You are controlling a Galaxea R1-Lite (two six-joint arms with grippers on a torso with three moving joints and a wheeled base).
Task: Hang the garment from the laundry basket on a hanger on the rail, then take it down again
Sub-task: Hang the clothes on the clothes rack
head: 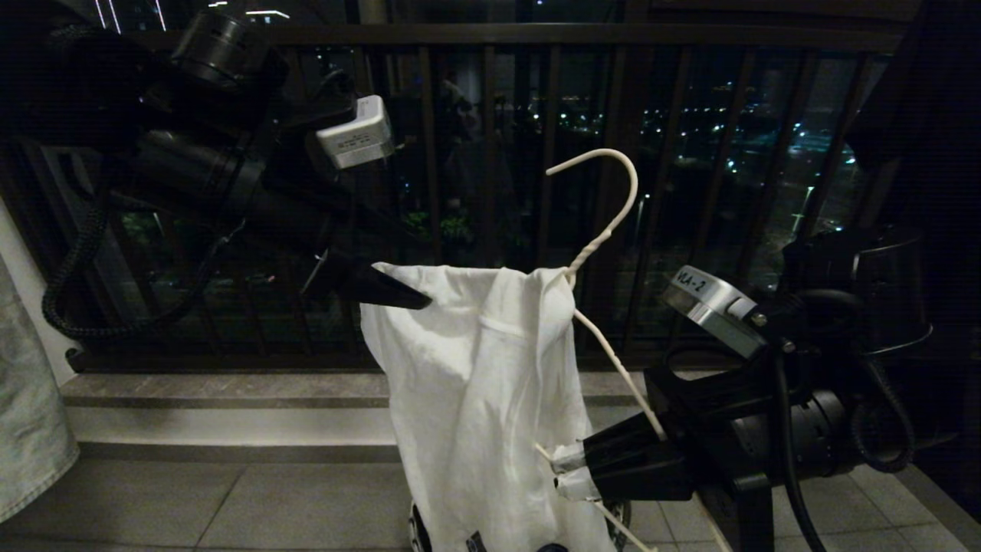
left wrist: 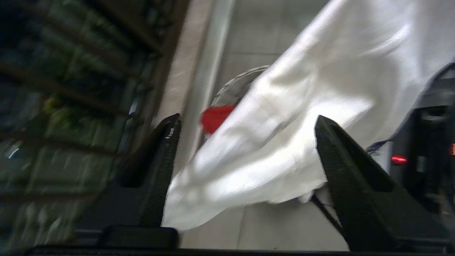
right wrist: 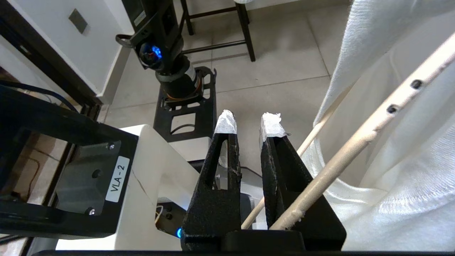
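The white garment (head: 475,399) hangs bunched over one side of the thin white wire hanger (head: 613,199), in the air before the balcony railing. My right gripper (head: 569,471) is shut on the hanger's lower shoulder wire (right wrist: 373,131), its taped tips almost together (right wrist: 249,122). My left gripper (head: 398,295) is at the garment's upper left corner. Its fingers stand wide apart (left wrist: 247,120), with the cloth (left wrist: 302,106) lying loosely between them. Below, part of the laundry basket's rim (left wrist: 234,83) shows with something red (left wrist: 217,117) inside. The clothes rail is out of view.
The dark balcony railing (head: 490,153) runs across the back above a stone step (head: 230,391). Pale denim cloth (head: 31,414) hangs at the far left, dark cloth (head: 920,92) at the upper right. Stool legs (right wrist: 245,32) stand on the tiled floor behind me.
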